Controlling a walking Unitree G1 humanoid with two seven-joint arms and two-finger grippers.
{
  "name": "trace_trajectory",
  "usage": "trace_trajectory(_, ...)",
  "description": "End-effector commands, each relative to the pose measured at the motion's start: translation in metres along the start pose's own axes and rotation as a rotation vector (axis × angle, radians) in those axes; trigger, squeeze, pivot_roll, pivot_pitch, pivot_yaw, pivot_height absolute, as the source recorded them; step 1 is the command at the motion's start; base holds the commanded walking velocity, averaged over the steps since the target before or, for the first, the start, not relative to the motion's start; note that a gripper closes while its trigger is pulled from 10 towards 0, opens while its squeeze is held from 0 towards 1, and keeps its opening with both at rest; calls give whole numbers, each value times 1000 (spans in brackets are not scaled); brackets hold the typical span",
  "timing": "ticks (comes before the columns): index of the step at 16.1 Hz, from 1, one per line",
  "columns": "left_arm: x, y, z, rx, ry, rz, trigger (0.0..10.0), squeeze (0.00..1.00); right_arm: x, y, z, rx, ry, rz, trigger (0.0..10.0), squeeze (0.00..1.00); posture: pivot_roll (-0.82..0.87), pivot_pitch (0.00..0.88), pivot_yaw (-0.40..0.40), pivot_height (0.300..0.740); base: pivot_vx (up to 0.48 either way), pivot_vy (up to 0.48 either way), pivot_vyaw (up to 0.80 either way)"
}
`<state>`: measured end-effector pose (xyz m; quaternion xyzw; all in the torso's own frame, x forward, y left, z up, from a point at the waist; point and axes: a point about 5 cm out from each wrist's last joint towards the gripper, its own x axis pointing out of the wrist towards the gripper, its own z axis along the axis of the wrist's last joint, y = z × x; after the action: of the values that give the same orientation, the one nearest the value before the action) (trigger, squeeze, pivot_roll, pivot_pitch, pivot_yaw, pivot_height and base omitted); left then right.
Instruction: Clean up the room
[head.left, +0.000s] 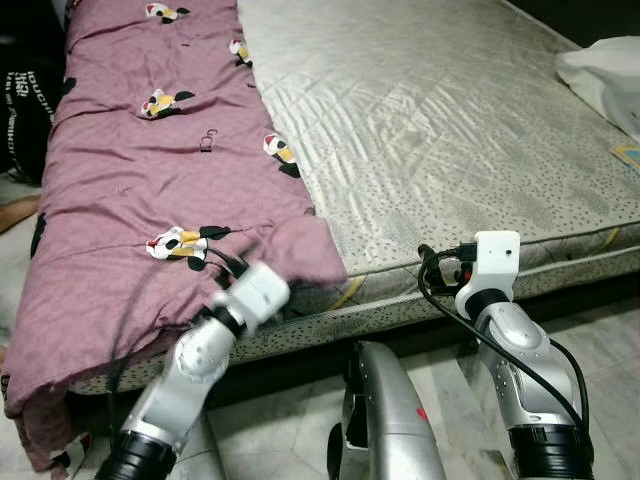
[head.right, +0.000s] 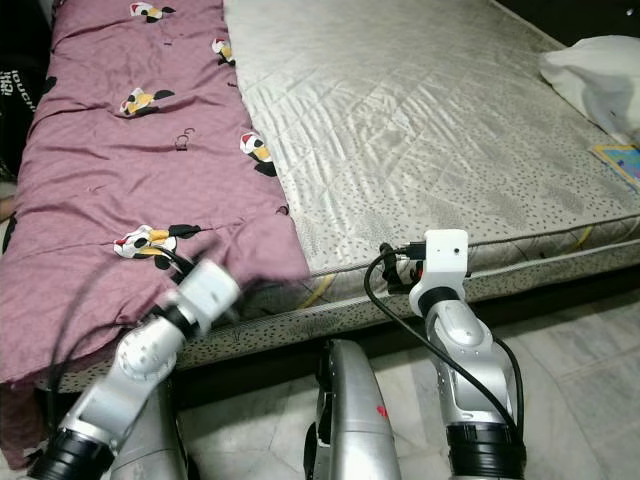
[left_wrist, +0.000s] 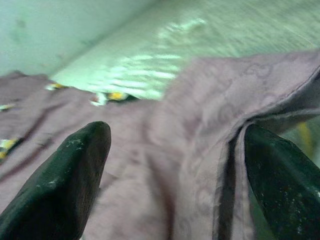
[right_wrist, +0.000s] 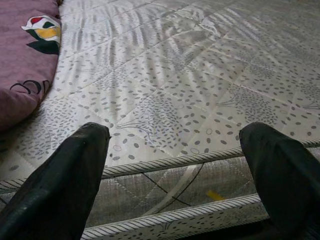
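Two end effectors: both recorded with fingers spread wide, nothing grasped.
Left end effector (left_wrist: 165, 175): positioned at the quilt's near corner, the folded hem lying between its fingers but not pinched.
Right end effector (right_wrist: 175, 180): held just off the mattress (head.left: 450, 130) edge, above bare ticking.
Mauve quilt (head.left: 150, 180): spread over the bed's left part, near edge draped over the side.
Handling: judged soft, limp and light; it will sag and drag, so the doubled corner hem is the advised hold.
White bag (head.left: 605, 75): cut off at the frame edge.
Obscured: left wrist view blurred; floor beneath the bed hidden.
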<state>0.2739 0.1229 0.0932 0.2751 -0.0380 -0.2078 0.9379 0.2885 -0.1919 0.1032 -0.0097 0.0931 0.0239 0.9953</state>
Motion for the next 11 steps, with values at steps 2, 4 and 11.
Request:
trace_trajectory(2, -1, 7, 4, 0, -27, 36, 10000, 0, 3, -3, 3, -9, -22, -15, 10000, 0, -88, 32, -97, 507, 0, 0, 0)
trace_trajectory(4, -6, 16, 10, -70, -49, 147, 10000, 0, 5, -1, 9, -29, -49, 0, 10000, 0, -81, 30, -97, 507, 0, 0, 0)
trace_trajectory(11, -8, 3, 15, -147, -64, 115, 10000, 0, 6, 5, 4, -35, -44, 10, 10000, 0, -69, 28, -89, 507, 0, 0, 0)
